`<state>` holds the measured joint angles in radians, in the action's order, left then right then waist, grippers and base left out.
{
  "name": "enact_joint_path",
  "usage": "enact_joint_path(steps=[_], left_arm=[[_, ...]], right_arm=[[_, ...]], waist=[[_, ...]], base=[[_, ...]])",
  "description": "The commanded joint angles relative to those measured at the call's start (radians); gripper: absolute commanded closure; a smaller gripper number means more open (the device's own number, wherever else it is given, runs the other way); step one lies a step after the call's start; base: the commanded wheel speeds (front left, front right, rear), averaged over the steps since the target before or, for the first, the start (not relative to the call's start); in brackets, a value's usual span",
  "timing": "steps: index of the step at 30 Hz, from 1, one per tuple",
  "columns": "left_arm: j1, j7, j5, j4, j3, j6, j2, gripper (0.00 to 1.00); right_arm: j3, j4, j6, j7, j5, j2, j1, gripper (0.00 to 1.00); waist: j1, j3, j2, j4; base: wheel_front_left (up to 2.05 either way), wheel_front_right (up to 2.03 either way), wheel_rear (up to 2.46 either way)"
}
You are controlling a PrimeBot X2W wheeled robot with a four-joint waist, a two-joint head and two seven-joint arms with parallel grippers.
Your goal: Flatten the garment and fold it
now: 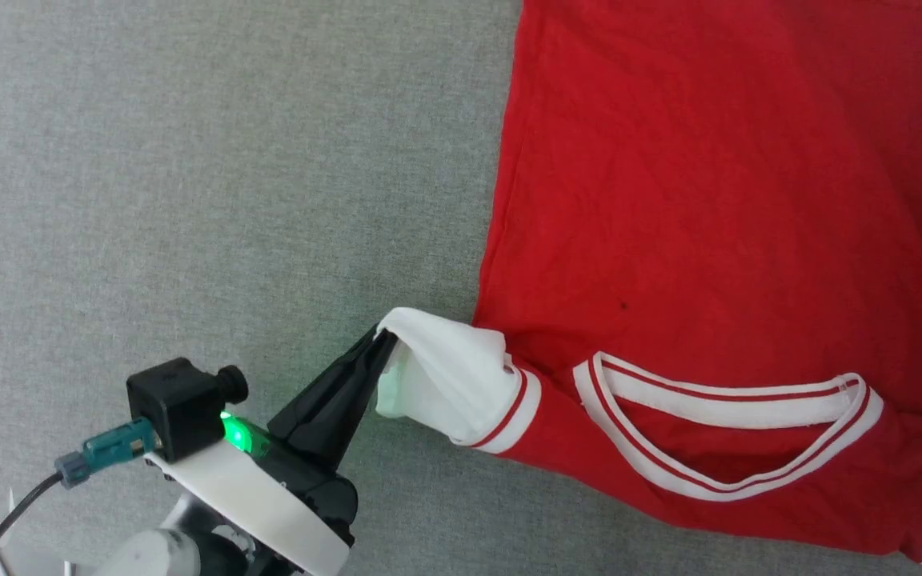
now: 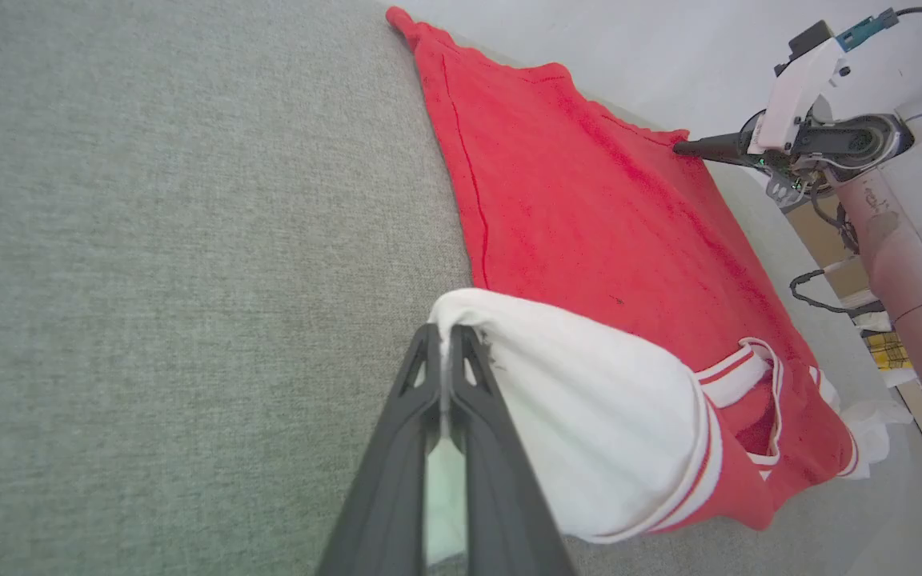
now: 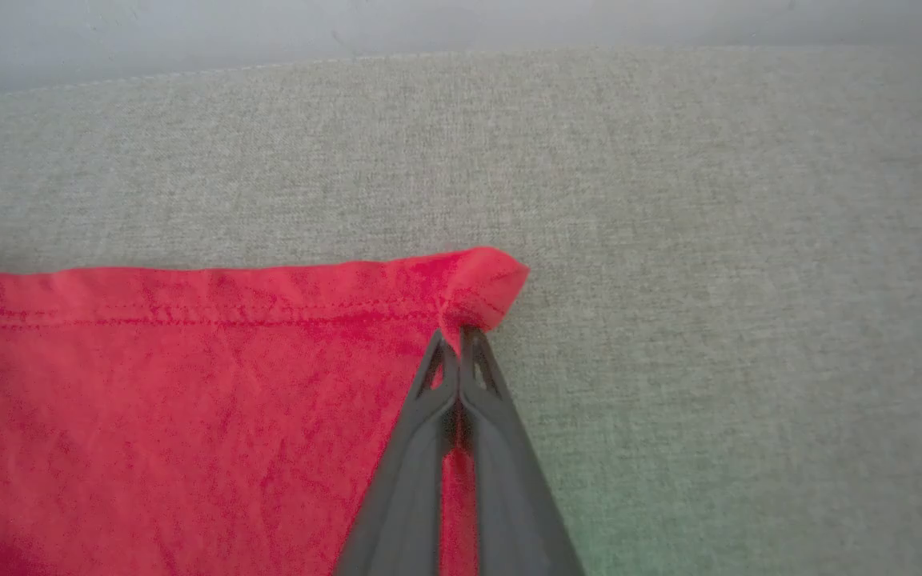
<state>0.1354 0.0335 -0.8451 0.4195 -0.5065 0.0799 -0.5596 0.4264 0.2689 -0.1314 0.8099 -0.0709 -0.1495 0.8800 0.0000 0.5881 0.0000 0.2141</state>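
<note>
The red garment [image 1: 709, 200] lies spread on a grey fabric surface with its striped V-neck [image 1: 717, 432] toward me; no chest letters show. My left gripper [image 1: 385, 336] is shut on the tip of the white sleeve [image 1: 445, 376], which is drawn out to the left and bunched. In the left wrist view the fingers [image 2: 465, 384] pinch the sleeve's [image 2: 589, 416] fold. My right gripper [image 3: 458, 332] is shut on a red hem corner [image 3: 485, 280] of the garment [image 3: 189, 400]. It also appears from the left wrist, where the right gripper [image 2: 679, 146] holds the garment's [image 2: 589, 216] far edge.
The grey fabric surface [image 1: 189, 200] stretches wide to the left of the garment. Its far edge [image 3: 269, 72] meets a pale wall. In the left wrist view, the right arm's pale forearm [image 2: 909, 232] stands beside cables and clutter [image 2: 885, 348].
</note>
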Motion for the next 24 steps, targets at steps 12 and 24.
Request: enact_joint_path(steps=[12, 24], left_arm=[[0.001, -0.016, 0.007, -0.019, 0.005, 0.007, 0.003, 1.00], [-0.081, -0.013, -0.005, -0.005, 0.011, 0.049, -0.021, 1.00]], right_arm=[[-0.039, -0.056, 0.001, -0.139, 0.140, -0.003, -0.066, 1.00], [0.088, -0.427, 0.001, -0.129, 0.375, -0.004, -0.509, 1.00]], waist=[[0.0000, -0.128, 0.0000, -0.061], [0.0000, -0.317, 0.0000, -0.167]], base=[[0.00, 0.00, 0.00], [0.00, 0.00, 0.00]])
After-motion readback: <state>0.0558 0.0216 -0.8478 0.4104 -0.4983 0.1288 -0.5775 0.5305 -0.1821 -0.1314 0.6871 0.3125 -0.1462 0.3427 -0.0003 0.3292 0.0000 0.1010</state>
